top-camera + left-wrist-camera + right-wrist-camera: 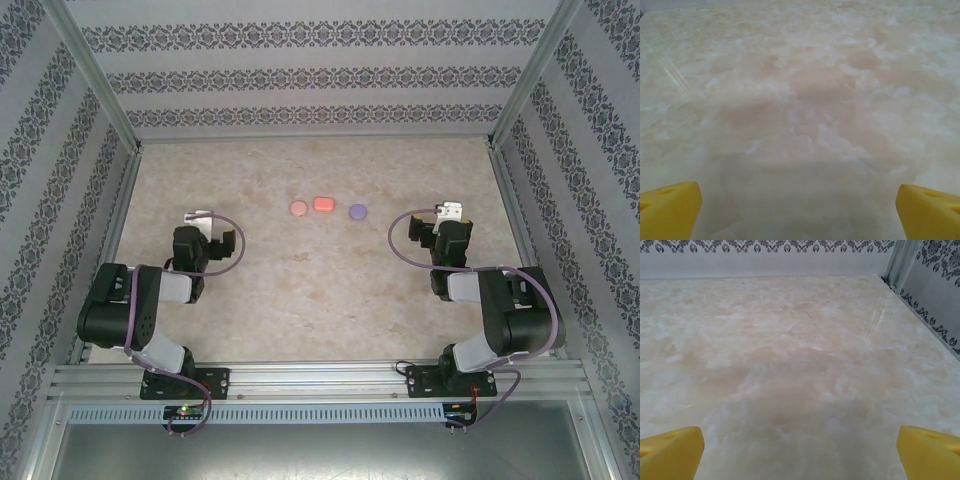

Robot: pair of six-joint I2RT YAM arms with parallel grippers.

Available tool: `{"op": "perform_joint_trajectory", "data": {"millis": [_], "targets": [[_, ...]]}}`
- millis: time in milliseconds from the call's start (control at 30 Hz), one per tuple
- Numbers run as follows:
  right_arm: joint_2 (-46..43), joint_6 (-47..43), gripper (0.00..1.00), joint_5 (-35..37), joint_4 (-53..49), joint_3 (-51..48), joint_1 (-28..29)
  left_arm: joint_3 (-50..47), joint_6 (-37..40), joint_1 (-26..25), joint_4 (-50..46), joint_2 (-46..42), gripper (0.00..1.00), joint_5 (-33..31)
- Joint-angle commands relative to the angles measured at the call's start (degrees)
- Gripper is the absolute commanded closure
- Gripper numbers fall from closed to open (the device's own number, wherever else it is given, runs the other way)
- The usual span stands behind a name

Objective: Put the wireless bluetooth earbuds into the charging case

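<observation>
Top external: beige marbled worktop (320, 300) boxed in by patterned walls (320, 70), with a metal rail (320, 378) along the near edge. Three small charging cases lie in a short row near the middle, a bit toward the far side. The pink case (298, 208) is on the left and the coral-red case (323, 204) is just beside it. The purple case (358, 212) is on the right, a little apart from the other two. All three lie flat on the worktop. I cannot tell at this size whether their lids are up, or where the earbuds are.

The left arm (135, 310) is folded low on the left and the right arm (510, 310) is folded low on the right. Both wrists point toward the far wall. The cases sit between the two arms, apart from both, with nothing touching them.

Left wrist: left fingers (670, 210) have yellow tips at the two bottom corners. They are spread wide with nothing between them, over bare worktop.

Right wrist: right fingers (670, 452) are likewise spread wide and hold nothing. Bare worktop runs out to the far wall, with a corner post (897, 260) at the upper right.
</observation>
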Motion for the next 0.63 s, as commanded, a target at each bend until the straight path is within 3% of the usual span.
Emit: {"op": "perform_joint_trajectory", "data": {"millis": [0, 267, 400, 600], "targets": [[-0.2, 0.1, 0.02, -2.2, 2.0, 0.1, -0.5, 2.0, -2.0, 1.7, -0.3, 0.2, 0.01, 4.3], [-0.1, -1.0, 0.02, -0.8, 3.0, -0.3, 0.9, 1.8, -2.0, 1.4, 0.1, 0.2, 0.00, 3.4], [0.3, -0.9, 0.02, -9.6, -0.3, 1.6, -1.6, 1.8, -2.0, 1.4, 0.1, 0.2, 0.01, 3.4], [-0.4, -1.2, 0.02, -9.8, 1.0, 0.6, -1.6, 1.8, -2.0, 1.4, 0.1, 0.2, 0.00, 3.4]]}}
